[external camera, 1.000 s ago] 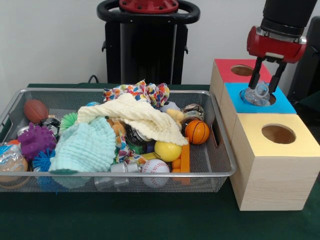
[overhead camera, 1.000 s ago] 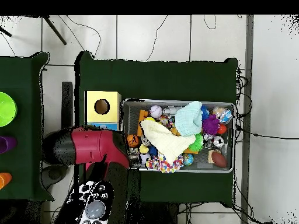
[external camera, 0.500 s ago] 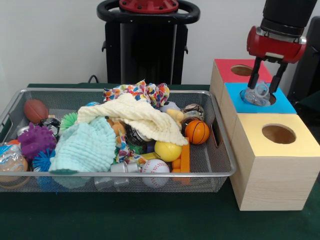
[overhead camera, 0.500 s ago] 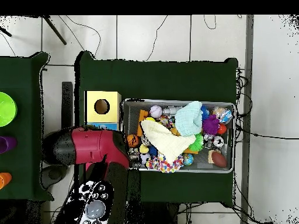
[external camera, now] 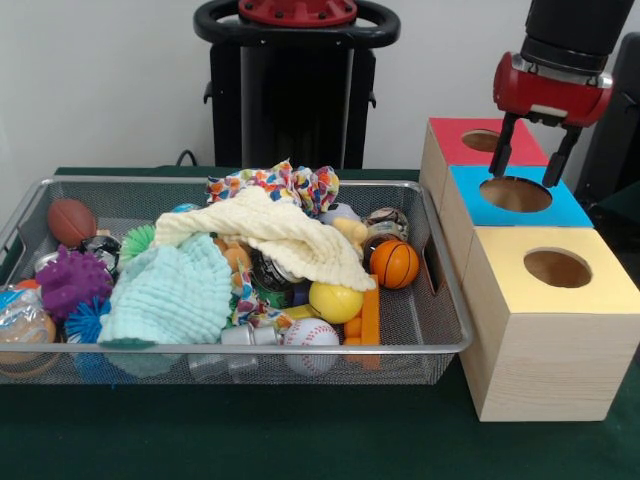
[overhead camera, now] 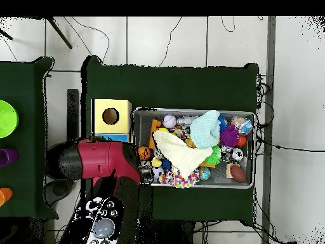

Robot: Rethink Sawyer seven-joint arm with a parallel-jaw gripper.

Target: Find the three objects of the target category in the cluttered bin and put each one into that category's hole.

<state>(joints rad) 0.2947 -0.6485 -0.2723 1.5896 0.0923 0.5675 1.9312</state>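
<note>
My gripper [external camera: 529,164] hangs open just above the round hole [external camera: 515,194] of the blue-topped box [external camera: 572,209], with nothing between its fingers. The hole looks empty from the front. The wire bin [external camera: 200,350] to the left holds a jumble: a small basketball [external camera: 394,264], a baseball [external camera: 311,335], a yellow ball [external camera: 335,301], a brown football [external camera: 72,221], a purple spiky ball [external camera: 72,282], a mint cloth [external camera: 172,292] and a cream cloth [external camera: 275,235]. In the overhead view the red arm [overhead camera: 101,159] covers the gripper; the bin [overhead camera: 193,112] lies beside it.
A red-topped box [external camera: 450,140] stands behind the blue one and a yellow-topped box [external camera: 545,330] with its own hole [external camera: 556,268] in front. Overhead shows the yellow box [overhead camera: 111,116] and a strip of the blue one. Green, purple and orange things [overhead camera: 6,118] sit on a side table.
The clear plastic object held between the fingers over the blue hole is gone from view. The gripper has opened and sits at the same height.
</note>
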